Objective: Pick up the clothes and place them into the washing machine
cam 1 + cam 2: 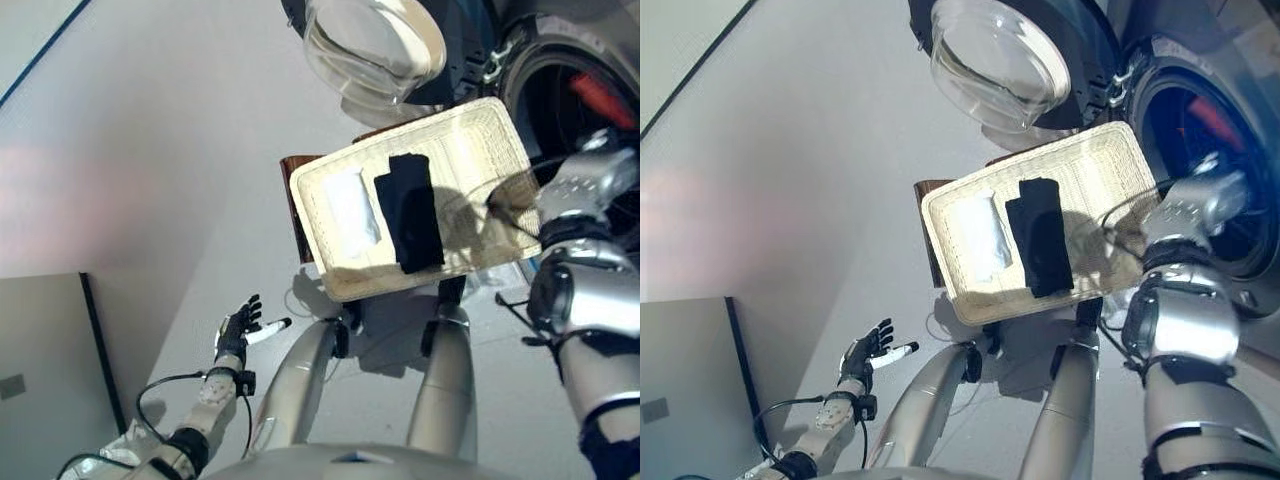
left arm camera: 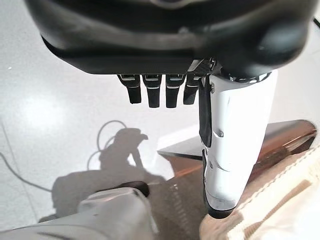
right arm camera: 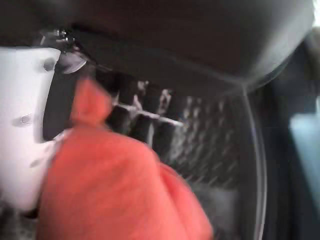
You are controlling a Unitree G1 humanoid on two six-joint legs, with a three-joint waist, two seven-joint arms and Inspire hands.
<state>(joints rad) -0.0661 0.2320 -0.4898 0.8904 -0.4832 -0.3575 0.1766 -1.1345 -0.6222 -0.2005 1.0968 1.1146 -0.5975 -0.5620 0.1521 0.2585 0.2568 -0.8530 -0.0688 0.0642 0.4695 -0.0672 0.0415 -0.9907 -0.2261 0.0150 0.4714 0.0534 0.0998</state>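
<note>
A shallow wicker basket [image 1: 330, 270] rests on a low dark brown box [image 1: 297, 205] beside the washing machine [image 1: 545, 70]. A white cloth [image 1: 352, 210] and a black cloth [image 1: 412, 212] lie in the basket. My right arm reaches past the basket's right end into the machine's open drum. In the right wrist view my right hand [image 3: 25, 120] is shut on a red cloth [image 3: 115, 190], pinched between thumb and fingers inside the drum. The red cloth also shows in the drum in the left eye view [image 1: 600, 95]. My left hand [image 1: 238, 328] hangs open and empty, low at the left.
The machine's round glass door [image 1: 375, 45] stands open above the basket's far side. A pale cabinet [image 1: 45, 370] stands at the lower left. Pale floor [image 1: 150, 150] spreads to the left of the basket.
</note>
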